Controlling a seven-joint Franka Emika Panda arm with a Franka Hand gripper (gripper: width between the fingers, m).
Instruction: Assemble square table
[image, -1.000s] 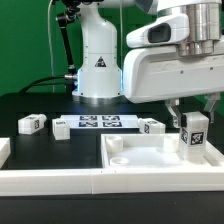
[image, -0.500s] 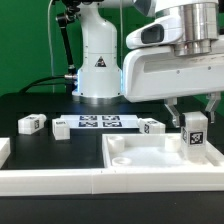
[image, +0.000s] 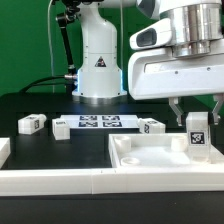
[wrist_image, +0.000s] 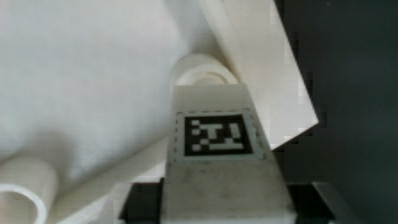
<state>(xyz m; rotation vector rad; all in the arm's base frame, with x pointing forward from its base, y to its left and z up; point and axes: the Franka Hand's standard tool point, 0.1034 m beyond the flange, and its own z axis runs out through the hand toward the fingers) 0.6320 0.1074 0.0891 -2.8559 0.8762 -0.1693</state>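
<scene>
Black table (image: 30, 100) fills the room's working space, with the white robot base (image: 97, 60) standing behind it. At the front lies the square tabletop (image: 160, 160), a white plastic slab with a raised rim. It lies flat against the long white rail (image: 60, 182).

The gripper (image: 197, 118) hangs over the tabletop's corner on the exterior view's right. Its jaws are drawn in narrow and clamp a small white leg (image: 198, 135) upright, with the printed tag facing outward. In the wrist view the leg (wrist_image: 219, 130) sits between the two dark pads, and its far end is close to a round hole (wrist_image: 205, 70) in the tabletop's corner. I cannot tell if it already touches.

The leg looks light, stiff and smooth, so I judge it can slip or turn in the pads if it is pushed at an angle. The flat sides near its upper end seem the best place to hold it, and that is where the jaws grip. The tabletop is bigger and probably slides easily, so the rail helps to stop it.

Room is tight at this corner, because the rim stands just beside the hole. Above the tabletop the space is open. Three other legs (image: 31, 123) and the marker board (image: 97, 123) lie behind the tabletop, well apart from the gripper.
</scene>
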